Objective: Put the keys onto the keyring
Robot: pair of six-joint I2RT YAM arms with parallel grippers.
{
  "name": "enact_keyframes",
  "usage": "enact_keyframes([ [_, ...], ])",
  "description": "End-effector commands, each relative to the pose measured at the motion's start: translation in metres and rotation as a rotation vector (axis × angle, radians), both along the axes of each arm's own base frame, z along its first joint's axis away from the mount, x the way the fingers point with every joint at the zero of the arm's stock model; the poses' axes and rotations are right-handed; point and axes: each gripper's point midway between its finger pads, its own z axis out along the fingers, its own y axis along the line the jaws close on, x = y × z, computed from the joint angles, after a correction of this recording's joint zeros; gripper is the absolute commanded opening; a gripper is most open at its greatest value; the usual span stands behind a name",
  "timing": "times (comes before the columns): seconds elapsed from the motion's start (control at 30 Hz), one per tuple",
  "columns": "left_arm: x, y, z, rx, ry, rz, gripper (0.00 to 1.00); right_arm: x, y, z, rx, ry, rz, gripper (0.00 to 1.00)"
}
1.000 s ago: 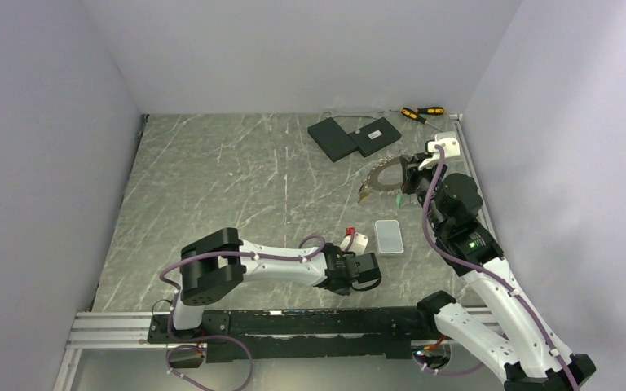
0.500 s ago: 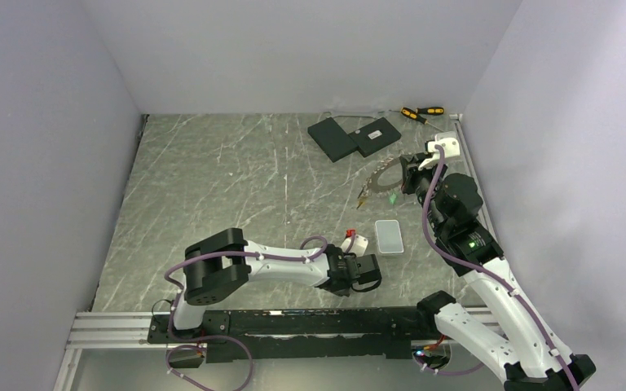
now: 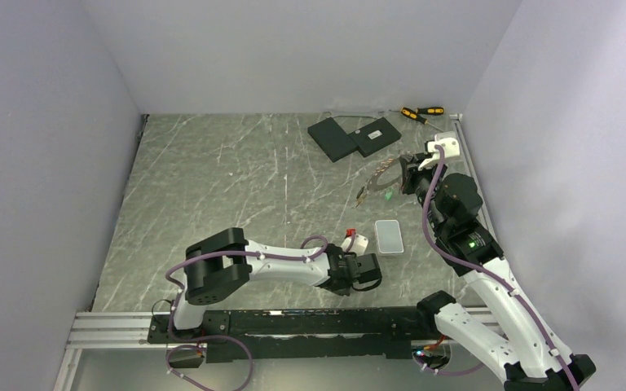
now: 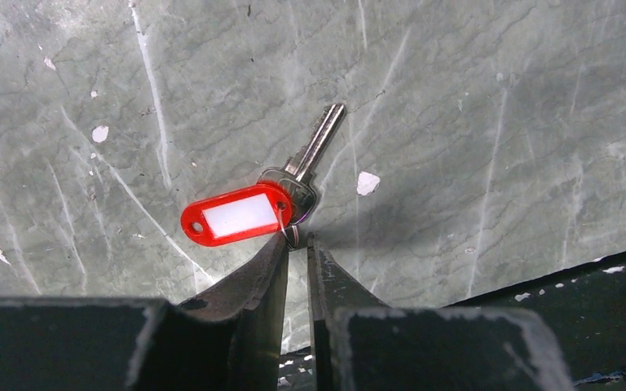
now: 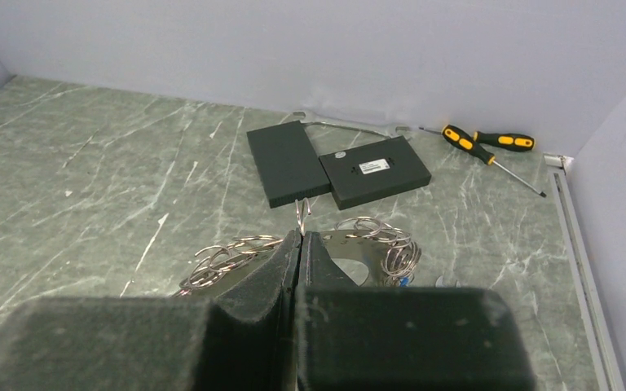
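Found the left gripper (image 4: 295,243) nearly closed, a thin slit left between the jaws, tips at the small ring of a red-tagged key (image 4: 318,142) lying flat by the near edge of the desk (image 3: 212,179), right of centre; cannot tell whether pinched. Found the right gripper (image 5: 300,236) clenched on the keyring (image 3: 377,174), held toward the far right corner beside the black slabs (image 5: 289,163). Confirmed the key by left wrist view only; hidden under the gripper from above. Noted the keyring narrower, more edge-on than one second ago.
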Motion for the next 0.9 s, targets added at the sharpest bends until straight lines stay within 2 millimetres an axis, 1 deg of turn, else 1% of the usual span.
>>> enact_keyframes([
  [0.0, 0.004, -0.012, 0.003, -0.022, -0.006, 0.001, 0.20, -0.007, 0.001, 0.043, 0.072, -0.108, 0.018, 0.00],
  [0.07, 0.004, -0.012, 0.003, -0.020, -0.005, 0.000, 0.17, -0.006, 0.001, 0.042, 0.073, -0.108, 0.018, 0.00],
  [0.1, 0.004, -0.013, 0.003, -0.020, -0.006, -0.002, 0.15, -0.006, 0.001, 0.041, 0.072, -0.108, 0.018, 0.00],
  [0.23, 0.006, -0.015, 0.003, -0.027, -0.010, -0.009, 0.00, -0.005, 0.001, 0.040, 0.066, -0.101, 0.017, 0.00],
  [0.4, 0.005, -0.015, 0.007, -0.054, -0.015, -0.018, 0.00, -0.007, 0.001, 0.042, 0.070, -0.100, 0.021, 0.00],
  [0.67, 0.004, -0.016, 0.026, -0.161, -0.047, -0.096, 0.00, -0.006, -0.001, 0.039, 0.053, -0.091, 0.008, 0.00],
  [0.87, 0.012, -0.001, 0.045, -0.145, -0.125, -0.145, 0.00, -0.004, -0.002, 0.047, 0.051, -0.102, 0.001, 0.00],
])
